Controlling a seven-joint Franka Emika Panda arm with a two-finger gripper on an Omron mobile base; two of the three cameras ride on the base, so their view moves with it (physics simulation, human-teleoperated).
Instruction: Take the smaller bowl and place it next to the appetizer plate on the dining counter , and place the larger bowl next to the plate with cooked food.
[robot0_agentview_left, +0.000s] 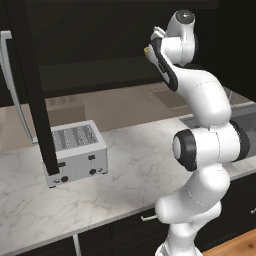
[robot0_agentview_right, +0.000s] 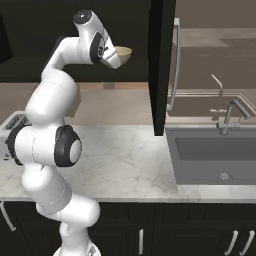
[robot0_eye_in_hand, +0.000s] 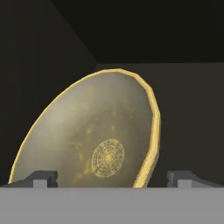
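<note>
Bowl (robot0_eye_in_hand: 94, 135) first: shallow and wide, grey-green glazed inside with mottled yellow flecks, a yellow-gold rim, and a round ornamental medallion of fine concentric patterning at its bottom. In the hand view it looks tipped (that camera rolls with the hand, so its true tilt cannot be told), sitting inside a dark cabinet recess. The two finger tips of the gripper (robot0_eye_in_hand: 112, 178) stand far apart at the bottom of that view, one near the bowl's left edge and one past its right rim; the jaws are spread wide and grip nothing. From the right base view the bowl (robot0_agentview_right: 122, 53) peeks out just beyond the raised hand, up at cabinet height. I cannot tell whether this is the smaller or larger one.

No writing or brand can be read anywhere.

Going left to right along the marble counter (robot0_agentview_left: 130, 165): a silver toaster (robot0_agentview_left: 75, 150) with slots on top and dark knobs, then the white arm, then the grey sink (robot0_agentview_right: 215, 155) with its faucet (robot0_agentview_right: 230, 112); the basin looks empty apart from the drain.
</note>
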